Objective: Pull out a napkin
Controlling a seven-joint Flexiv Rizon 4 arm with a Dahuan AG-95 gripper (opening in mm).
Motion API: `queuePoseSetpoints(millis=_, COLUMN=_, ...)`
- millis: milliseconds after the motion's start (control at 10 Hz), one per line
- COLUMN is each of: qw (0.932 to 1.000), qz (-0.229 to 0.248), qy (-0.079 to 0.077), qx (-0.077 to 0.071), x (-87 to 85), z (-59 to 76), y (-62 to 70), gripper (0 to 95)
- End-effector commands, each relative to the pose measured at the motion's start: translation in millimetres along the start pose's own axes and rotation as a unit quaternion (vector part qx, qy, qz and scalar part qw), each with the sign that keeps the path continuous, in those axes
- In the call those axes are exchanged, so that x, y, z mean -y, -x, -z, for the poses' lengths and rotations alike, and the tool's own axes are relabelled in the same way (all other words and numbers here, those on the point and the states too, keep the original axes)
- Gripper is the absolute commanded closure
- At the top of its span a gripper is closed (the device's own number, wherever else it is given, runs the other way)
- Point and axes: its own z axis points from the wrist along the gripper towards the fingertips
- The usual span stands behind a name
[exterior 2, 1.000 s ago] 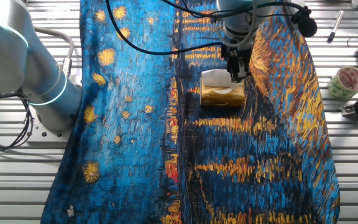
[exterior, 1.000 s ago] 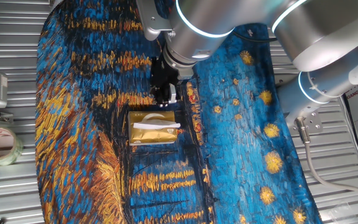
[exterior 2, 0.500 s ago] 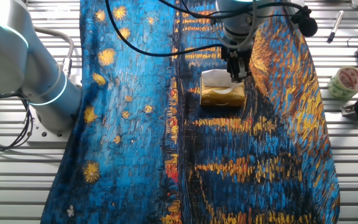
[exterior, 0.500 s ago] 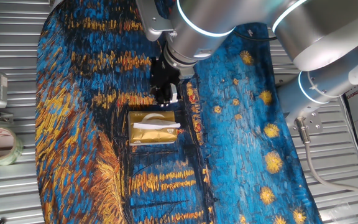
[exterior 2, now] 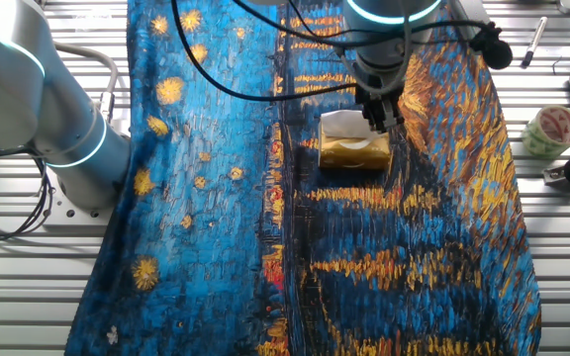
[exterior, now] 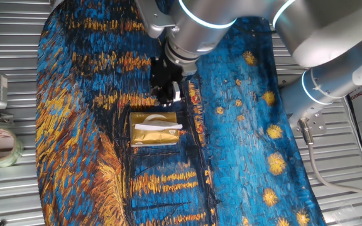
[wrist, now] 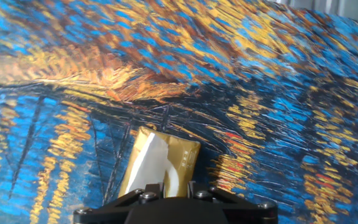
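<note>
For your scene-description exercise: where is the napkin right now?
The napkin pokes out of the slot on top of the gold tissue box, near the middle of the painted cloth; the gripper hangs just beyond the box's far edge in one fixed view.

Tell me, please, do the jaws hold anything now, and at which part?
Nothing is held. The gripper hangs beside the gold box, and the napkin sticks out of the box untouched.
</note>
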Motion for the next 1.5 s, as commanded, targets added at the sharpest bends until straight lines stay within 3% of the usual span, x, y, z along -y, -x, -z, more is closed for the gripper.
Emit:
queuePoseSetpoints(millis=100, qw=1.0000, qz=0.008, qy=0.001, qx=-0.004, x=-0.7, z=0.2, y=0.5, gripper=95.0)
queuePoseSetpoints(millis=1000, qw=0.9999, qz=-0.002, qy=-0.009, qx=-0.006, x=-0.7, z=0.2, y=0.5, gripper=95.0)
queuePoseSetpoints(millis=1200, qw=0.9991, qz=-0.042, qy=-0.001, qx=-0.005, x=-0.7, z=0.2, y=0.5, gripper=95.0)
queuePoseSetpoints(millis=1300, qw=0.9967, qz=-0.080, qy=0.011, qx=-0.004, x=-0.7, z=0.2, y=0.5, gripper=95.0)
queuePoseSetpoints(millis=1500, qw=0.9893, qz=-0.145, qy=0.017, qx=-0.007, x=-0.7, z=0.2, y=0.5, gripper=95.0)
